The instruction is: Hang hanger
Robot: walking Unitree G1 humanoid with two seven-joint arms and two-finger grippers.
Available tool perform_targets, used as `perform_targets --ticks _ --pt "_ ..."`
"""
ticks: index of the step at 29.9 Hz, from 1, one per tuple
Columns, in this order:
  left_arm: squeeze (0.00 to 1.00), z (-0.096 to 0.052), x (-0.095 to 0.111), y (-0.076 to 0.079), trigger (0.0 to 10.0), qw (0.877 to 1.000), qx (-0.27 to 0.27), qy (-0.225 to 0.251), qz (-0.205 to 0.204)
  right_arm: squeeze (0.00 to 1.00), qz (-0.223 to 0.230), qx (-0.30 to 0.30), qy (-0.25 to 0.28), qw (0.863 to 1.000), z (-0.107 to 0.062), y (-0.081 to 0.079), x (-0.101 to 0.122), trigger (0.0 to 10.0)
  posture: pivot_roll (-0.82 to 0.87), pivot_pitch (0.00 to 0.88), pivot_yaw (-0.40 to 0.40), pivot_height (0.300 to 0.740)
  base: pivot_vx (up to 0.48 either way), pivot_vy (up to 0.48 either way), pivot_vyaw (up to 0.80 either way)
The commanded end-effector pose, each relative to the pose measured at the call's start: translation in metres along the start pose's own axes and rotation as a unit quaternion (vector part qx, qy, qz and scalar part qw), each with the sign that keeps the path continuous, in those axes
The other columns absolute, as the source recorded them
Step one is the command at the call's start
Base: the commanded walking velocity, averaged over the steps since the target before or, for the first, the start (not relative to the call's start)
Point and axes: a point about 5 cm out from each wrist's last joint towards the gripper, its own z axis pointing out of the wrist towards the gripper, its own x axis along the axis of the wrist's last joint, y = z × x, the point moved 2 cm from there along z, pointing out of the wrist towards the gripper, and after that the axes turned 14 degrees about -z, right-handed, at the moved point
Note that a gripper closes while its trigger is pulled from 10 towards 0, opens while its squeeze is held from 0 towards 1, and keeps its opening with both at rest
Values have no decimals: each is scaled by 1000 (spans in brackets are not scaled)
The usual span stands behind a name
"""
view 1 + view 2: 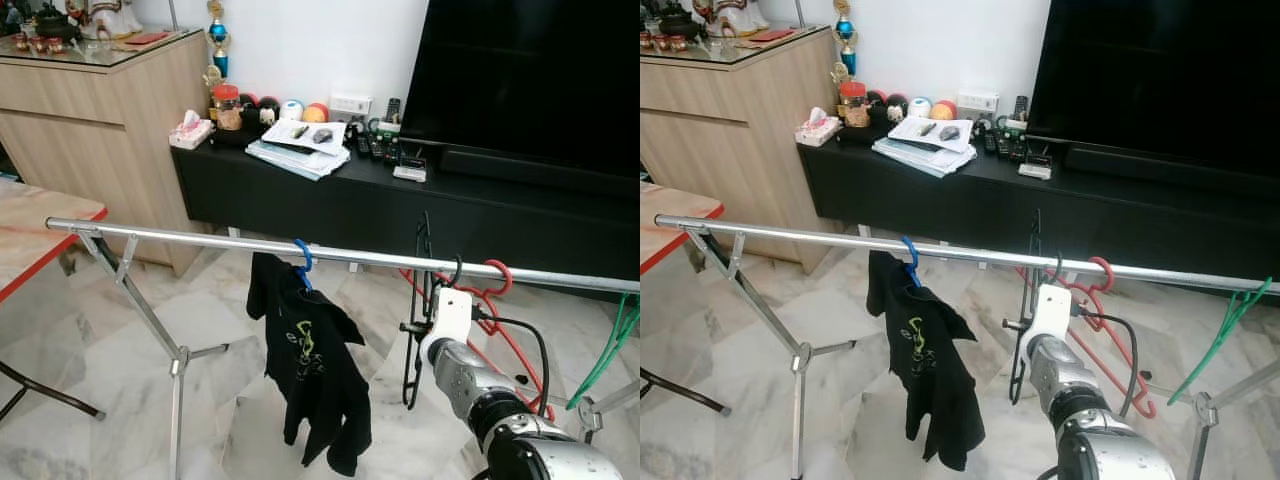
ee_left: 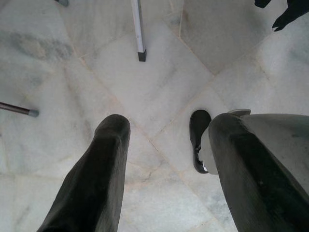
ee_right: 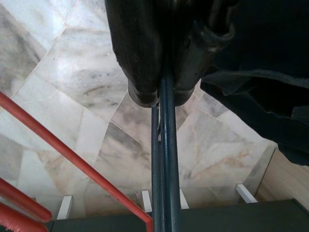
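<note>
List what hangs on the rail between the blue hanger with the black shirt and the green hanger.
Two hangers, in the left eye view: the black hanger held by the right gripper, then the red hanger, hooked on the rail.

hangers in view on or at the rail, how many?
4: blue hanger carrying the black shirt; black hanger pinched in the right gripper; red hanger beside it; green hanger at the far right.

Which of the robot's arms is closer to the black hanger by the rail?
The right. The right gripper is shut on the black hanger, holding it up at the metal rail. The left gripper hangs open, pointing down at the marble floor, well away from it.
</note>
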Motion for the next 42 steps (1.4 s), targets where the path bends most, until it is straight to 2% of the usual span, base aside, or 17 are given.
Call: perform_targets --ticks 1,12,16,25,31,37,42 --pt "0 -2 -7 -4 10000 1000 2 -15 7 0 7 -4 -9 1000 0 4 1 10000 177 42 -22 740 0 0 0" --pt "0 -5 -10 -7 10000 1000 1 -14 11 0 -22 -4 39 999 -1 2 18 10000 198 48 -20 740 0 0 0" --pt "0 -7 -12 -10 10000 1000 2 -13 14 0 -46 -6 58 997 -1 1 21 10000 210 56 -17 740 0 0 0" --pt "0 -10 -13 -13 10000 1000 -1 2 25 0 -53 -15 84 995 -2 2 25 10000 227 92 -1 740 0 0 0" --pt "0 -14 -16 -16 10000 1000 -4 11 29 0 -54 -13 78 995 -1 1 19 10000 233 118 10 740 0 0 0" --pt "0 -23 -26 -23 10000 999 -7 14 34 0 -52 -12 46 997 0 -2 -1 10000 246 157 15 740 0 0 0" --pt "0 -27 -32 -25 10000 999 -8 13 36 0 -51 -11 43 998 0 -3 -4 10000 250 170 15 740 0 0 0"
